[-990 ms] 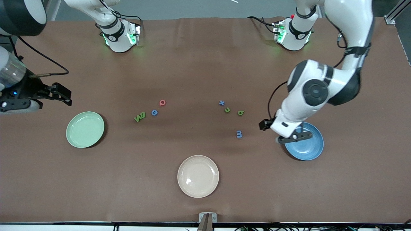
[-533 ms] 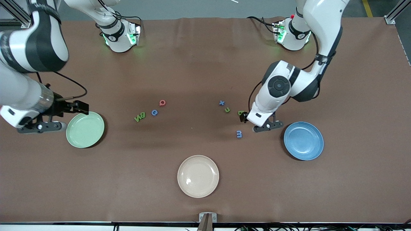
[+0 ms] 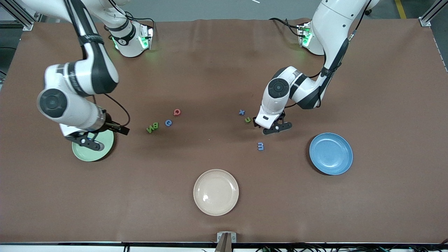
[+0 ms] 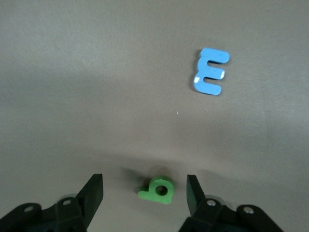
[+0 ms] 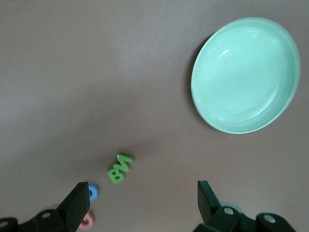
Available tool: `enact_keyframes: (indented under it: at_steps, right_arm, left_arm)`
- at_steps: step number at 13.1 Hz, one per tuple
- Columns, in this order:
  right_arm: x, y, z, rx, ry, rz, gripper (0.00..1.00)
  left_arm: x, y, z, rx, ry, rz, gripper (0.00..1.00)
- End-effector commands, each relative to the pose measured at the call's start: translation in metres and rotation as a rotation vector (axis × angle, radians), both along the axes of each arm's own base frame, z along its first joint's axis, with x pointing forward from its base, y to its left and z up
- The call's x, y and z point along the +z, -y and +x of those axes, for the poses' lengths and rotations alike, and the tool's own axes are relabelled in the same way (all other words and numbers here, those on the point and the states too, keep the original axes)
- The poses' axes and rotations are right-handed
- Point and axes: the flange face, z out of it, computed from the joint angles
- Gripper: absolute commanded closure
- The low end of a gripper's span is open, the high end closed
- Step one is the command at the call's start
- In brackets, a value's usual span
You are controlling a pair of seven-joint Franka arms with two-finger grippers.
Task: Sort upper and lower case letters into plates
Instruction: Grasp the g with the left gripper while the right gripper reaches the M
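brown table (image 3: 210, 70), grey floor (image 3: 210, 8)

From the front view you look down from high across the table (image 3: 224, 70), facing both robot bases along its upper edge and taking in the whole surface. Your left wrist view looks straight down from close above the table; it shares with the front view the blue m (image 4: 211, 71) (image 3: 260, 146). Your right wrist view looks down from higher up and covers more ground; it shares the light green plate (image 5: 245, 75) (image 3: 105, 148) and the green B and N (image 5: 119, 167) (image 3: 152, 127).
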Motion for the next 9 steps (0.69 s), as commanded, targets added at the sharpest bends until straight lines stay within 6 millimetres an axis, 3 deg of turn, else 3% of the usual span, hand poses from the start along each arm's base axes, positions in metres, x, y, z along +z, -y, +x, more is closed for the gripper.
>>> enact_keyframes:
  at_steps: [1,4,6,9]
  right_arm:
    - [-0.042,-0.013,-0.040,-0.101,0.041,0.001,0.02]
    - [-0.075,-0.029,-0.062,-0.211,0.089,0.000,0.02]
    - [-0.084,-0.036,-0.063,-0.251,0.092,-0.006,0.02]
    - [-0.112,-0.037,-0.059,-0.285,0.116,-0.001,0.02]
  left_arm:
    - [-0.015,0.004,-0.001,0.062,0.027,-0.022,0.22]
    - [-0.021,0.003,-0.002,0.071,0.022,-0.022,0.27]
    - [-0.021,0.006,-0.003,0.123,0.023,-0.022,0.34]
    - [-0.021,0.006,-0.006,0.170,0.015,-0.013,0.36]
